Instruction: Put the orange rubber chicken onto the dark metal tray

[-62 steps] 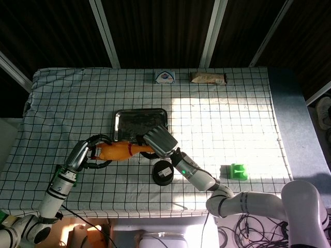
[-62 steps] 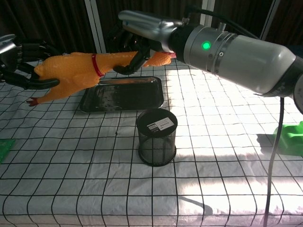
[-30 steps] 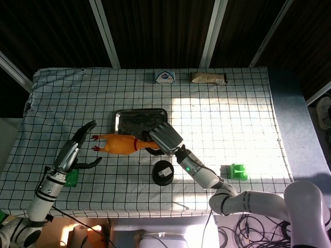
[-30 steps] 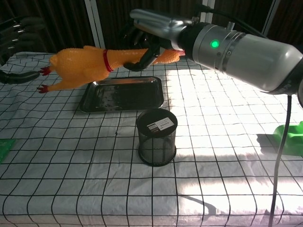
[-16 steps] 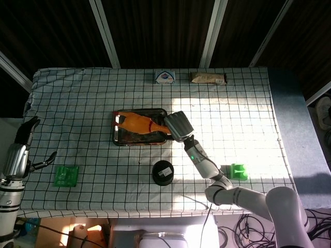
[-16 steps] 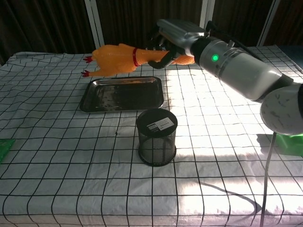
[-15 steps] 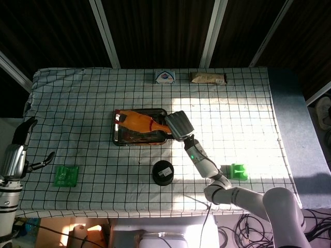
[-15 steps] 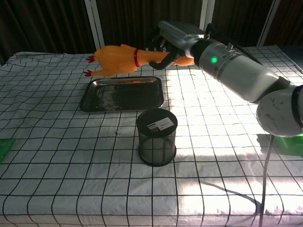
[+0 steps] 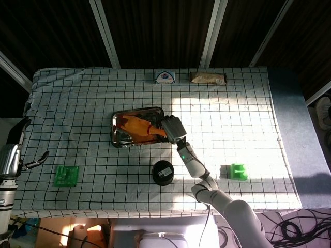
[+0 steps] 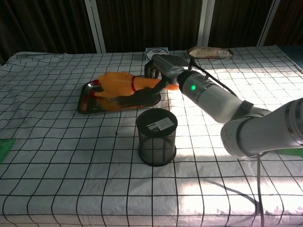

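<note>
Orange rubber chicken (image 10: pixel 116 85) down on the dark metal tray (image 10: pixel 88 105), body toward the left, neck toward the right. Right hand (image 10: pixel 158 70) wrapped around the neck, fingers closed on it. Left hand (image 9: pixel 14 147) far left, fingers spread, holding nothing. Probably light, soft and squashy; narrow neck the surest hold. Black mesh cup (image 10: pixel 156 137) nearer.

Glossy orange rubber chicken (image 10: pixel 118 84) with a smooth skin. Dark metal tray (image 10: pixel 86 100), polished, mirroring the orange. Black wire-mesh metal cup (image 10: pixel 156 137), matt. White checked cloth (image 10: pixel 71 161) over the counter, creased. Smooth silver-grey casing on the right hand (image 10: pixel 163 64).
</note>
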Controlling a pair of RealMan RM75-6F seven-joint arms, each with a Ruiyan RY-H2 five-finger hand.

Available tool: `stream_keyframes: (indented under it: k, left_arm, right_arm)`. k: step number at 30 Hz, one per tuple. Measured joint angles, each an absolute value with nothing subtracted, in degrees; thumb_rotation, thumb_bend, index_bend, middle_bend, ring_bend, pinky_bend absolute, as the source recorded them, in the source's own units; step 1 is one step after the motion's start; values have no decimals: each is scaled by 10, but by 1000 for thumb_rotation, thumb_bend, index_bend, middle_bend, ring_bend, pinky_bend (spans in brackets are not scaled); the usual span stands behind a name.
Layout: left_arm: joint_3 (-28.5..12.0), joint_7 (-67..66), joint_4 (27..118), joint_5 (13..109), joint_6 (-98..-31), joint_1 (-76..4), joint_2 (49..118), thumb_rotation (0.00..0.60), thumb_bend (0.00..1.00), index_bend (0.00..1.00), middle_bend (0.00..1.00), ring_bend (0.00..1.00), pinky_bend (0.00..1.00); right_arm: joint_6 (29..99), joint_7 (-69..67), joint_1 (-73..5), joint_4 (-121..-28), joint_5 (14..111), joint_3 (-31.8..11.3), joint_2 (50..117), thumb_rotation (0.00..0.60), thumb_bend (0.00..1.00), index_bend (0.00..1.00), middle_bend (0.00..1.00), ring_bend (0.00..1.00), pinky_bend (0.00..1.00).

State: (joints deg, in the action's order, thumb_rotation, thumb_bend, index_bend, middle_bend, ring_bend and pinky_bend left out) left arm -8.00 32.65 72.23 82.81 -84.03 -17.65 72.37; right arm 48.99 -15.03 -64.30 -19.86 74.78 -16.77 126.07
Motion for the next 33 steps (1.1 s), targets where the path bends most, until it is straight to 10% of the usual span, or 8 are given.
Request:
stream_keyframes:
  k: [3,20,33]
  left_arm:
    - [-82,322,726,829,-838,-177,725,600,264,0,0,0,0]
    - [-86,313,753,840,-844,-170,717,600,267,0,0,0,0]
    - [-46,175,810,860,-897,-108,674,600,318,0,0,0,0]
  right_arm:
    - [461,-164,-650,-189,747,-168,1265,600,259,0,6,0,2]
    - [490,-120,-615,-277,733,-184,1183,600,155,0,0,0,0]
    - [649,12,-460,-632,774,-113,961,600,154,0,0,0,0]
